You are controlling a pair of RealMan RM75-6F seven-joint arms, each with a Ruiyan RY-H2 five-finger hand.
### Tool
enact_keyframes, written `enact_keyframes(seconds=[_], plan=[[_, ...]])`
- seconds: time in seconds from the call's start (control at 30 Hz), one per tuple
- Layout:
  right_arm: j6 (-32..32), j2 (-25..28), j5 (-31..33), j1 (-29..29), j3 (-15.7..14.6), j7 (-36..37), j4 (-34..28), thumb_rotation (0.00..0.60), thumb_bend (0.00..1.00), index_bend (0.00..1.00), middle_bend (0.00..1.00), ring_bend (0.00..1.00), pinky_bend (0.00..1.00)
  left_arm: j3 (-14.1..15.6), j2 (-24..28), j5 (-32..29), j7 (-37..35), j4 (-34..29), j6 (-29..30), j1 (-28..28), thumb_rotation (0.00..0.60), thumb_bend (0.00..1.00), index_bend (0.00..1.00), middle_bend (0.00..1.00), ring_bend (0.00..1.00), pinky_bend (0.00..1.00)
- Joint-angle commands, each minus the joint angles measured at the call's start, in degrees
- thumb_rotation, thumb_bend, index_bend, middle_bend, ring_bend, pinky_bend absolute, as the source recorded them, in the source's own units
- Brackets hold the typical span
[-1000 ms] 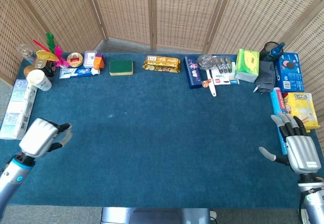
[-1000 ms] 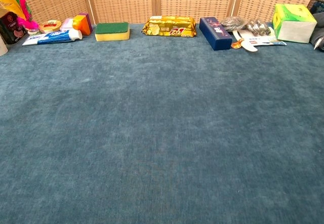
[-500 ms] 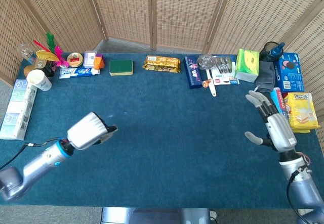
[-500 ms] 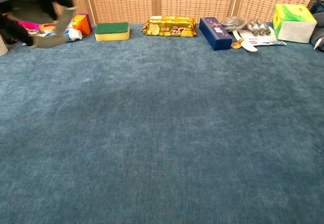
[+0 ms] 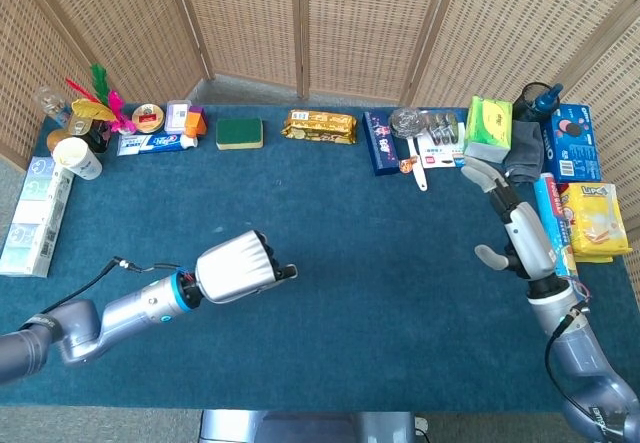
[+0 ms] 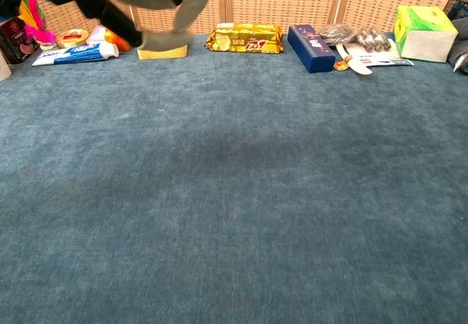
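Over the blue bench [image 5: 330, 293], the left robot hand [image 5: 240, 268] hovers loosely curled and empty, the green-topped sponge [image 5: 239, 132] at its 12 o'clock, long axis left-right, while the right robot hand [image 5: 515, 223], fingers spread and empty, hangs well apart.

Blue cloth [image 5: 380, 263]; green-topped sponge [image 5: 239, 132]

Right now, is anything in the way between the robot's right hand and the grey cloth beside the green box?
Nothing visible is. In the head view the right hand is over bare blue table cover, fingers spread and holding nothing. The grey cloth lies just right of its fingertips, next to the green box. No object sits in the short gap between them.
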Motion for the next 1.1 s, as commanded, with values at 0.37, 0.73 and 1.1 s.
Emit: enact_keyframes(seconds=[0.37, 0.73, 1.1], plan=[[8.9, -2.68, -4.97, 1.82, -1.15, 13.6, 9.27, 0.0, 0.0, 0.09, 0.06, 0.01, 0.05, 0.5, -2.0, -1.33, -10.28, 2.65, 2.61, -5.39, 0.6, 0.73, 0.91, 1.0, 1.0, 1.0], [13.45, -6.44, -6.4, 4.45, -0.45, 15.87, 12.52, 0.0, 0.0, 0.09, 0.06, 0.01, 0.05, -0.1, -0.89, -5.31, -14.1, -1.45, -1.77, -9.18, 0.6, 0.8, 0.9, 1.0, 1.0, 1.0], [20.07, -9.17, -10.07, 5.11, -1.76, 12.6, 13.7, 0.0, 0.0, 0.1, 0.06, 0.01, 0.05, -0.1, -1.35, -6.03, -16.93, -1.32, -0.62, -11.5, 0.6, 0.82, 0.9, 1.0, 1.0, 1.0]])
